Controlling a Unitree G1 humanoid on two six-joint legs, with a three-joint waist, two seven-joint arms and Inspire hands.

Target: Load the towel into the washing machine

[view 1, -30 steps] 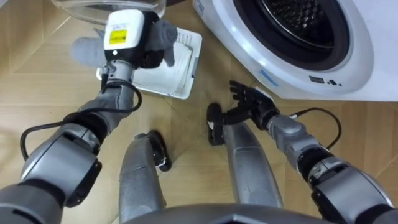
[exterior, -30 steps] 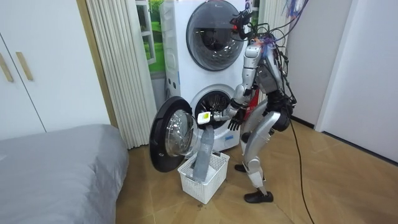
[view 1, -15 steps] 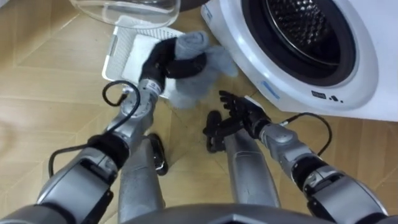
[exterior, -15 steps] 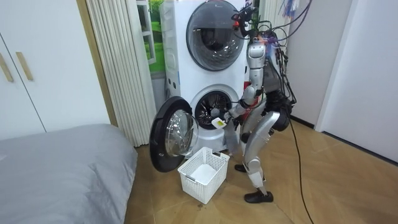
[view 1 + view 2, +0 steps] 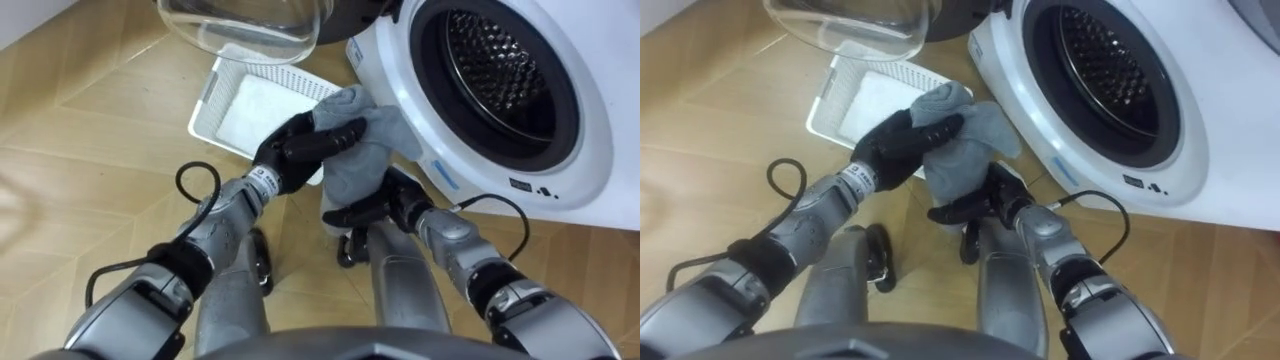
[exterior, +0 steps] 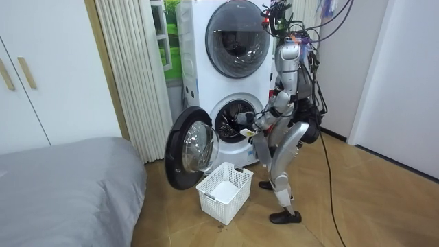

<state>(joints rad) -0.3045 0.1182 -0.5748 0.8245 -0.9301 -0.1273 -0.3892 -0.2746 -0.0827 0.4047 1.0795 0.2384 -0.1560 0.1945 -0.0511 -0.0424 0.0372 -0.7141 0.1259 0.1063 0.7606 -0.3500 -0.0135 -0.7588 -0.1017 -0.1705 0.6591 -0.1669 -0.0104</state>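
Now I am holding the towel (image 5: 368, 150) up just outside the washing machine (image 5: 590, 160).
My left hand (image 5: 300, 143) is curling its dark fingers round the top of the grey bundle and clamping it, while my right hand (image 5: 372, 207) is reaching out beneath the hanging end with its fingers fairly straight and spread apart, touching the cloth from below. The towel is hanging between both hands, close against the white front panel and not yet inside the dark drum opening (image 5: 500, 80). Beyond my left hand, the white basket (image 5: 210, 100) is sitting on the wooden floor (image 5: 80, 150), under the open glass door (image 5: 240, 25).
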